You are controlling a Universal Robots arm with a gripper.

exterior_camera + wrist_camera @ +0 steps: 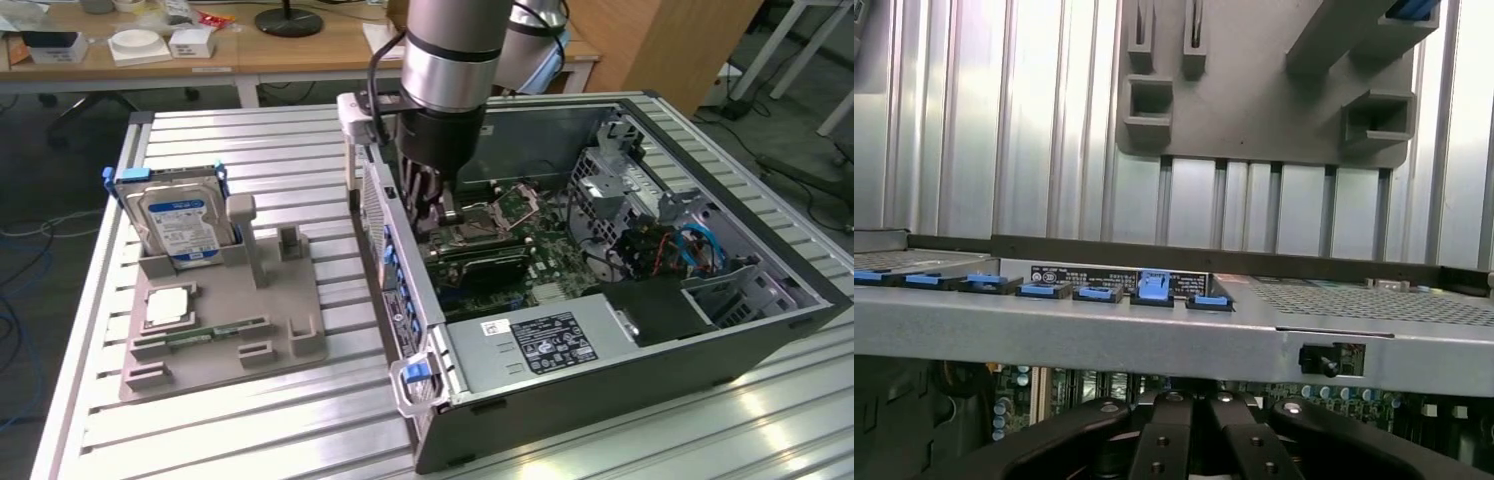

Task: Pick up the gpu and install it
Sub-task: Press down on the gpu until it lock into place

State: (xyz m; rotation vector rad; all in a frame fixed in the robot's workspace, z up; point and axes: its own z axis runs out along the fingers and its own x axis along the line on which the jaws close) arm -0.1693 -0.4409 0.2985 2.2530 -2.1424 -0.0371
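With my jaws closed, my gripper [447, 205] was down inside the computer case [747, 345] over the motherboard [534, 250], seemingly seating the gpu, which called for steady downward pressure.

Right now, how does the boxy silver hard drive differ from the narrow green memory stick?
The boxy silver hard drive stands upright in its slot; the narrow green memory stick lies low. The hard drive is bulky with a blue-white label; the memory stick is slim. The hard drive sits at the far end, the memory stick nearer the exterior camera. Both rest on the grey plastic holder beside the open computer case.
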